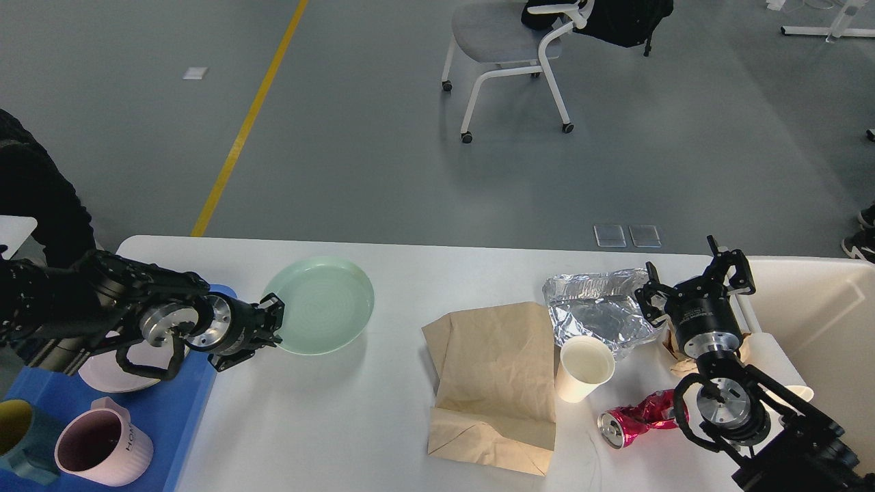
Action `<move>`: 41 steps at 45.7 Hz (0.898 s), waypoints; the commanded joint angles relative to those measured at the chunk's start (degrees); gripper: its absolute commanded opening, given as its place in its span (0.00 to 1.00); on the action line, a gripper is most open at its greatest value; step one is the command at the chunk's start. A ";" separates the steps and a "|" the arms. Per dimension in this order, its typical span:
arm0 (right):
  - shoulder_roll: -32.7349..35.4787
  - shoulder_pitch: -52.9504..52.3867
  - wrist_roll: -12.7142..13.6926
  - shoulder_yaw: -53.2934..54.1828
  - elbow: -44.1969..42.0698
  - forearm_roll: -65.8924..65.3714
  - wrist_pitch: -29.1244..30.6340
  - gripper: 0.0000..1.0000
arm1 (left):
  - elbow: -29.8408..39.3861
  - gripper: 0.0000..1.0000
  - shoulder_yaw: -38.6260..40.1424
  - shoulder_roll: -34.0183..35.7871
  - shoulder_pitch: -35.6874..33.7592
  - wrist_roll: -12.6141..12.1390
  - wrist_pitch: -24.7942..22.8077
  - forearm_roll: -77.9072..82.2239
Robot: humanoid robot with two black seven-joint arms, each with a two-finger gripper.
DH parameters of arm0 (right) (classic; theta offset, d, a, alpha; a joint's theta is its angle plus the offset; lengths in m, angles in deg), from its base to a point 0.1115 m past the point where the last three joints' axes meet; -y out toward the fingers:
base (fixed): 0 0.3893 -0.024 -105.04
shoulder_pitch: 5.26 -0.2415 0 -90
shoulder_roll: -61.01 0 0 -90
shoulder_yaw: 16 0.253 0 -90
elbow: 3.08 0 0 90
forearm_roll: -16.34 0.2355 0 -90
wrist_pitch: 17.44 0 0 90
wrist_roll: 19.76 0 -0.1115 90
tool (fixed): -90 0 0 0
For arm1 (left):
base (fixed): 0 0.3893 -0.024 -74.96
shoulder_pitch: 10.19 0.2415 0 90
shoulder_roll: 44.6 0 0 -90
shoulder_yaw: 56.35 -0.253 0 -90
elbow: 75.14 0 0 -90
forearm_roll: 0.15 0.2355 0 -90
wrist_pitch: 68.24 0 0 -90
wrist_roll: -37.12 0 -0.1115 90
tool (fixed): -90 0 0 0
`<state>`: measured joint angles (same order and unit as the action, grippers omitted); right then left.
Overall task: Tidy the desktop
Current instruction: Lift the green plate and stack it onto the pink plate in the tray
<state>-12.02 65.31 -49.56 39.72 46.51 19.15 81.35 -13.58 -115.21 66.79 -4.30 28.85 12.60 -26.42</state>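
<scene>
The white desktop [342, 424] fills the lower view. My left gripper [273, 321] is shut on the near-left rim of a pale green plate [321, 313], which hangs tilted a little above the table beside the blue tray [171, 417]. My right gripper [694, 280] stands open at the right, fingers spread above crumpled silver foil [598, 311], holding nothing. On the table lie a brown paper bag [495, 383], a white paper cup [584, 367] and a crushed pink can [636, 418].
The blue tray holds a pink plate [109, 379], a pink mug [102, 451] and a teal mug [17, 437]. A cream-white bin [820, 321] stands at the right edge. A white chair [509, 48] is on the floor beyond.
</scene>
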 commanded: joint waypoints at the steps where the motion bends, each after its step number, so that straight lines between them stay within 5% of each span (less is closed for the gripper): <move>1: 0.00 0.00 0.00 0.00 -0.02 0.00 0.00 1.00 | 7.69 0.00 -7.48 1.03 -12.37 -1.13 -0.34 0.08; 19: 0.00 0.00 0.00 0.00 -0.10 0.00 0.00 1.00 | 31.34 0.00 -19.09 3.23 -47.28 0.62 -10.35 0.87; 34: 0.00 0.00 0.00 0.00 -0.02 0.00 0.00 1.00 | 28.37 0.00 -24.54 4.10 -44.57 2.29 -11.85 4.91; 41: 0.00 0.00 0.00 0.00 -0.02 0.00 0.00 1.00 | 22.22 0.00 -27.70 9.28 -38.42 5.37 -11.85 9.91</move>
<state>-12.02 65.31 -49.57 39.72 46.49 19.16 81.35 13.11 -140.58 72.09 -47.17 32.31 0.76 -20.39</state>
